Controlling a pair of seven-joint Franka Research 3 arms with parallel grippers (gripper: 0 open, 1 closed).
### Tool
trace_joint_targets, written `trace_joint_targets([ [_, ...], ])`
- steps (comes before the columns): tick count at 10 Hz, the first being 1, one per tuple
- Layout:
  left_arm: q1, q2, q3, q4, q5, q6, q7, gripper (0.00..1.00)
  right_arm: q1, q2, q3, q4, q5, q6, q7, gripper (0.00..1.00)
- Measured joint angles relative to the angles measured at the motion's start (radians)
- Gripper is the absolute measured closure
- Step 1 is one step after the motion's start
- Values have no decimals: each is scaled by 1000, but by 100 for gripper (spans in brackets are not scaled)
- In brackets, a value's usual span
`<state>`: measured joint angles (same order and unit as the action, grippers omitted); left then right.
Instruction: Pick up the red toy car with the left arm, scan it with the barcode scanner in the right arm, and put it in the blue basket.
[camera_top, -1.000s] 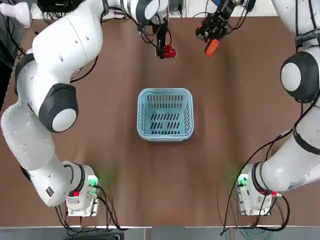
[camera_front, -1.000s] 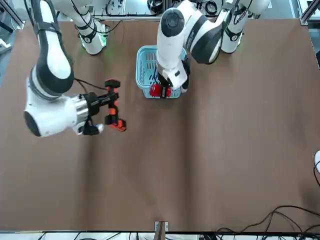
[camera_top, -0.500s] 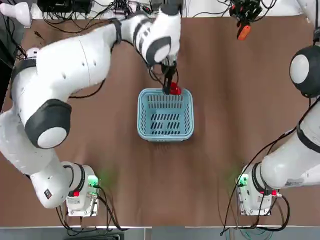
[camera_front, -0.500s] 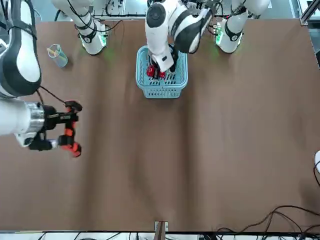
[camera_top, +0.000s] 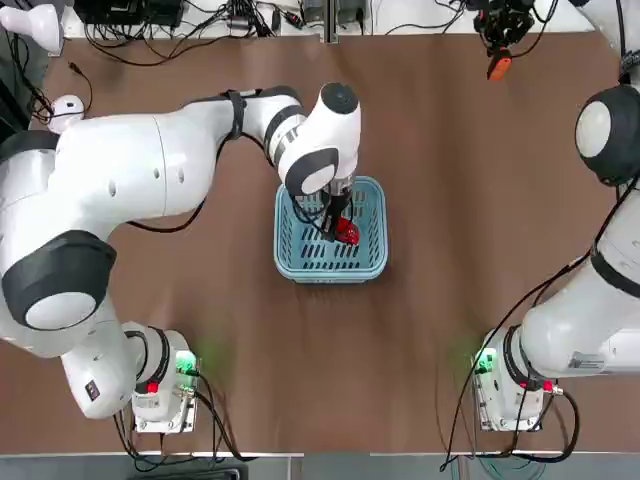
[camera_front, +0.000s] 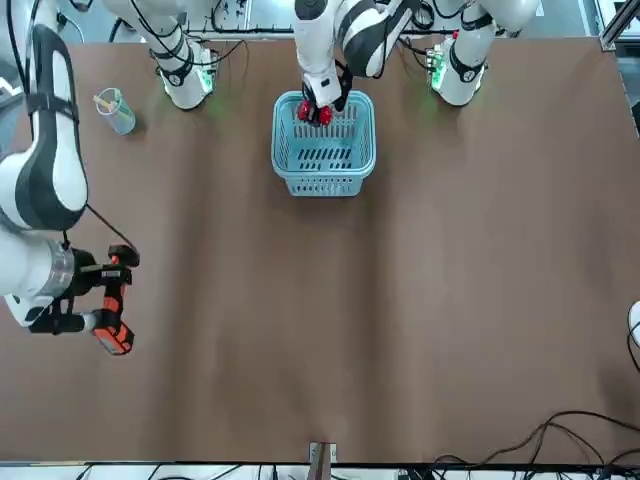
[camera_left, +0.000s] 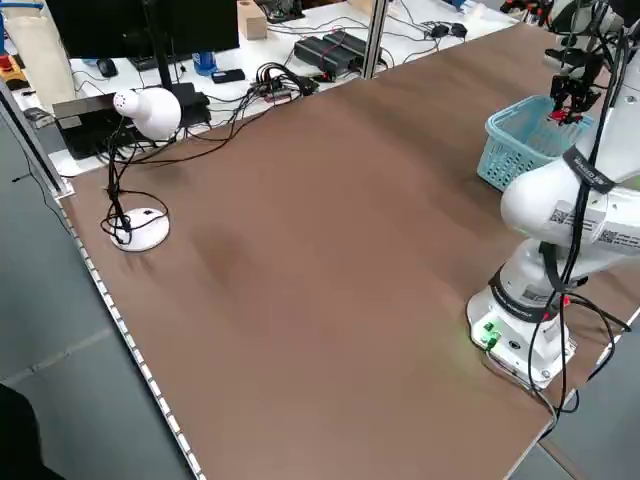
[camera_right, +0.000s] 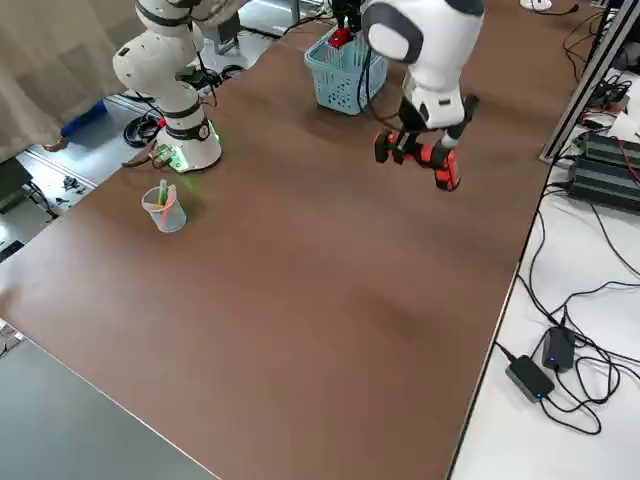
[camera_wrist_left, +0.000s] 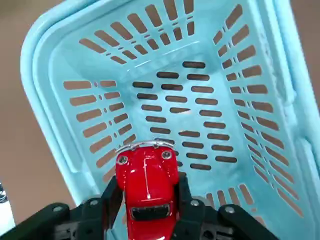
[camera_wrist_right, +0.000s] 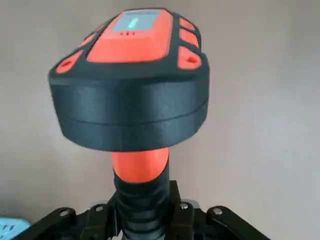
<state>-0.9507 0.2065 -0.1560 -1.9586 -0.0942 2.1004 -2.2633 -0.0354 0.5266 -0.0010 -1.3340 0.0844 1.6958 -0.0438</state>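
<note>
Left wrist view: the left gripper was clenched on the car, one finger against each flank, nose pointing away from the wrist. The car hung over the open mouth of the basket, above the slotted floor and closer to one wall than to the centre. That placement reads as a carry ready for release; the car was not yet resting on the floor.

Top view: the left arm reached in from the table's left side, its gripper pointing down into the basket, the car in its right half. Holding it inside the rim before letting go would keep such a small car from bouncing out.

The right gripper was closed around the orange handle of the scanner, head up. In the top view the scanner sat near the table's far right corner, well apart from the basket, presumably held clear of the drop.

Judgement: scanning looked finished; only opening the left fingers remained.
</note>
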Motion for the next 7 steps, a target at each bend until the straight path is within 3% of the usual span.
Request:
trace_joint_targets([
  [3,0,0,-6,-93,35,151,5,51,-48,86,0,-63,-28,196,-11,64],
  [7,26,102,-4,-76,113,209,32,51,-54,178,0,-98,-72,367,-11,64],
])
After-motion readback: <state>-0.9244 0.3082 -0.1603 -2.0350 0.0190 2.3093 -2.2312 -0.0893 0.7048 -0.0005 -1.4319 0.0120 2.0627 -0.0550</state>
